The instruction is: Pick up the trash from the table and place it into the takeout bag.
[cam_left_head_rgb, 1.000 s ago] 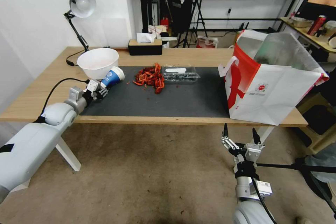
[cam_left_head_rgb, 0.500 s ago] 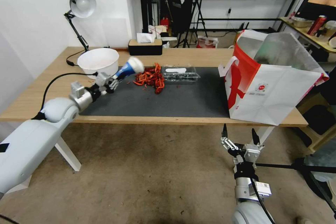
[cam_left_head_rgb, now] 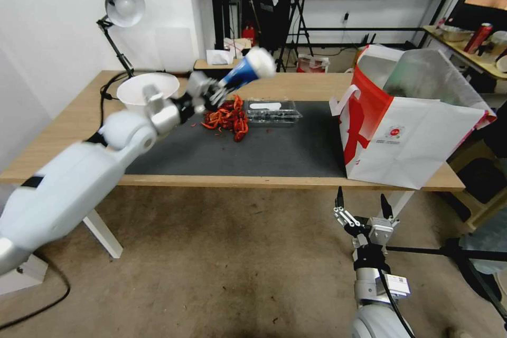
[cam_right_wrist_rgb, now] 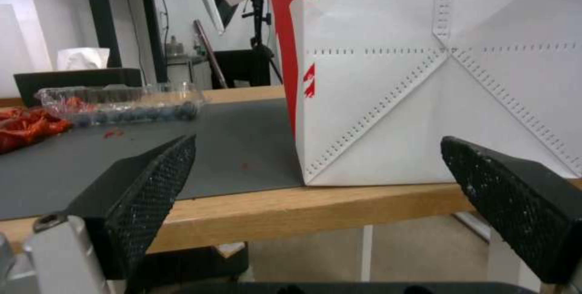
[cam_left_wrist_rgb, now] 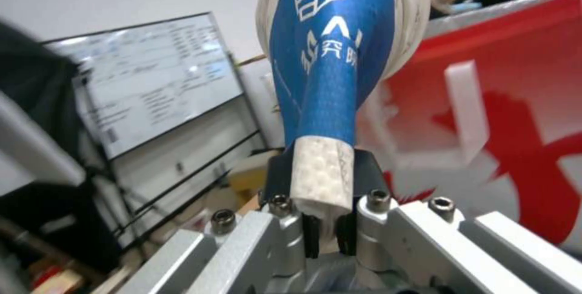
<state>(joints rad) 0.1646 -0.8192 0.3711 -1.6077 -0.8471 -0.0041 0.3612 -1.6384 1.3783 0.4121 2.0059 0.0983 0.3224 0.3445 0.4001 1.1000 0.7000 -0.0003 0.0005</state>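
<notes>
Left jaws (cam_left_head_rgb: 214, 91) pinching crushed paper cup (cam_left_head_rgb: 245, 70), right jaws (cam_left_head_rgb: 363, 205) spread, takeout bag (cam_left_head_rgb: 417, 137) upright

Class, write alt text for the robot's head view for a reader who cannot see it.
The left gripper holds a blue-and-white paper cup in the air above the table, short of the takeout bag standing at the table's right end. The right gripper hangs open below the table's front edge.

Bare dark mat (cam_left_head_rgb: 285, 150) between red scraps (cam_left_head_rgb: 228, 115), clear container (cam_left_head_rgb: 272, 112) and takeout bag (cam_left_head_rgb: 406, 132)
</notes>
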